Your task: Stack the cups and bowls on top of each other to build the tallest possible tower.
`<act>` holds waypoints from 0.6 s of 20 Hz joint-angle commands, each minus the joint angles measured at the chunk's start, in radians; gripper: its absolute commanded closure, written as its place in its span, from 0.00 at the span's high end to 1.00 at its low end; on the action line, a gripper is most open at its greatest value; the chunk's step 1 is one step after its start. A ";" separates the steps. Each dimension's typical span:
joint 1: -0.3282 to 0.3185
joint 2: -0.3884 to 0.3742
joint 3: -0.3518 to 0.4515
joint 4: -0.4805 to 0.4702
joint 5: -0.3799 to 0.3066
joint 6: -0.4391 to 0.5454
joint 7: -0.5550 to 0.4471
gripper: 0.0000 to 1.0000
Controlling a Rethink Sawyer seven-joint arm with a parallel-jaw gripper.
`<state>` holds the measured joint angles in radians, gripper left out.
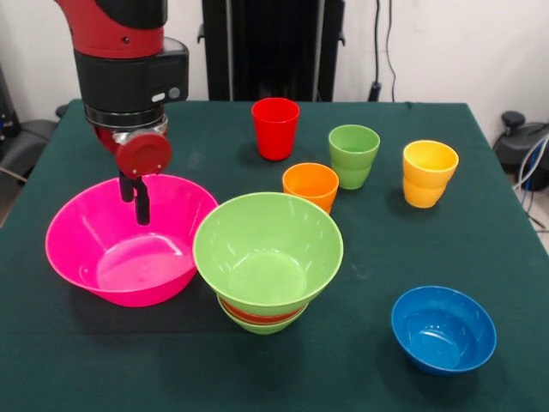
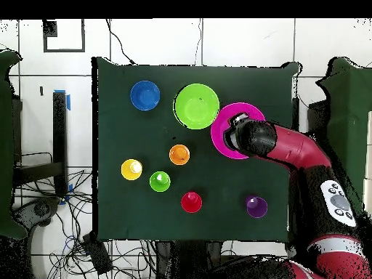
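My gripper (image 1: 135,210) hangs over the middle of the huge pink bowl (image 1: 94,257). To the pink bowl's right stands the tower: a large lime green bowl (image 1: 268,249) resting in a red-orange bowl (image 1: 257,314), which sits in a smaller green one. The blue bowl (image 1: 443,329) lies alone at the near right. Behind them stand the red cup (image 1: 275,127), orange cup (image 1: 310,185), light green cup (image 1: 353,155) and yellow cup (image 1: 429,172). The purple cup (image 2: 256,206) shows only from overhead, close to the robot's side of the table.
The red arm (image 2: 290,149) reaches over the pink bowl (image 2: 221,145) from the table's right edge in the overhead view. The pink bowl and the large green bowl (image 2: 196,106) almost touch. Dark green cloth covers the table (image 1: 386,249).
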<state>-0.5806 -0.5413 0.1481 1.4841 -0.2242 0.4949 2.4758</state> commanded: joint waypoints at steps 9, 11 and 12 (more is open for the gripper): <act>-0.078 0.007 0.201 0.089 -0.117 0.239 -0.395 1.00; -0.089 -0.012 0.217 0.101 -0.118 0.262 -0.414 1.00; -0.093 -0.020 0.222 0.101 -0.116 0.275 -0.420 1.00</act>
<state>-0.6629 -0.5578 0.2503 1.5200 -0.2799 0.6321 2.3609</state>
